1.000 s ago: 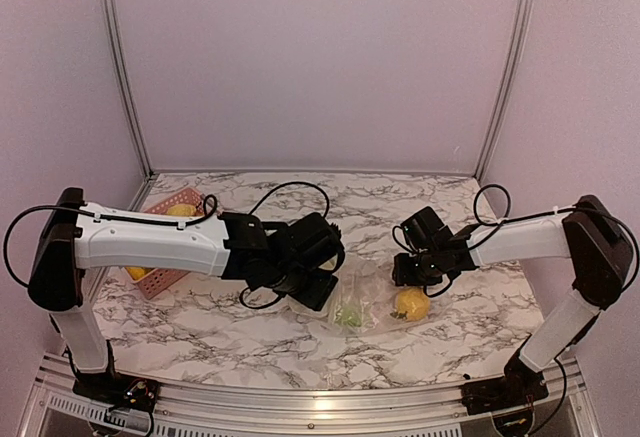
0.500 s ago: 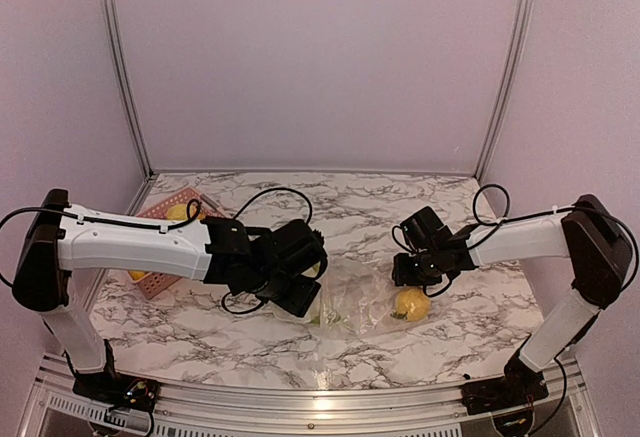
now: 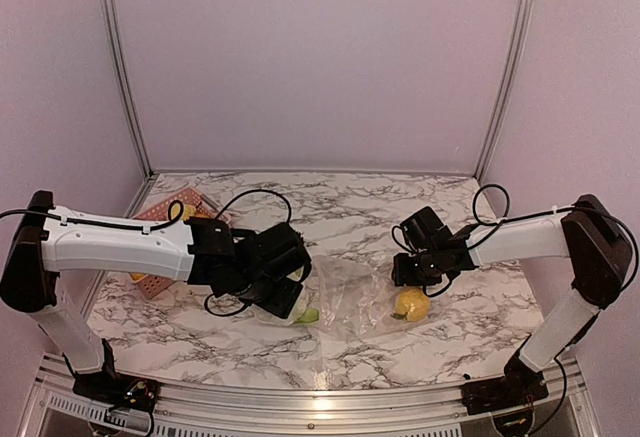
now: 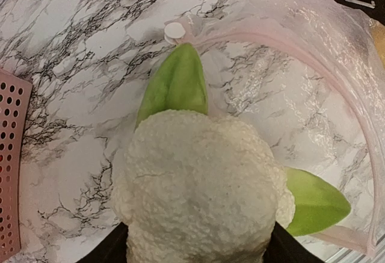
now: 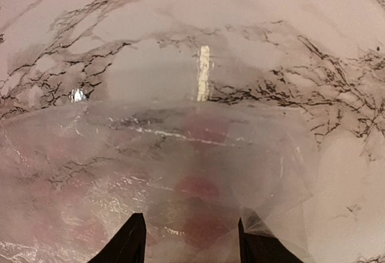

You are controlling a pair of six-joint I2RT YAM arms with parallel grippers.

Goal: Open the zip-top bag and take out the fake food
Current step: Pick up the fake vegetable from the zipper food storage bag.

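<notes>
While the left gripper [image 3: 287, 295] reaches in from the left, its jaws are closed on a cauliflower [image 4: 198, 185], a rounded, cream-white piece with a pebbly, crumbed surface and two smooth, pointed green leaves [image 4: 175, 85]. It is held at the left end of the zip-top bag [image 3: 352, 292], over the bag's gaping mouth. In the left wrist view the mouth's pink-tinted rim runs in a wide curve from a small white round disc [image 4: 175, 31] round to the right. Whether the piece is clear of the film cannot be told. The bag is thin, clear, crinkly plastic, lying flat and wrinkled on the white, grey-veined marble table [image 3: 400, 207], between the two grippers near the middle. A yellow, oval lemon [image 3: 410, 304] lies at the bag's right end and seems to be under the film, just near of the right gripper [image 5: 189, 227]. That gripper's two dark, tapered fingers [image 5: 129, 242] stand partly apart above glossy, creased film, with a fold of it rising against one finger. They do not pinch the film. A pink perforated plastic basket [image 3: 165, 207] sits at the far left, mostly behind the left arm, with yellow pieces [image 3: 182, 210] in it.
</notes>
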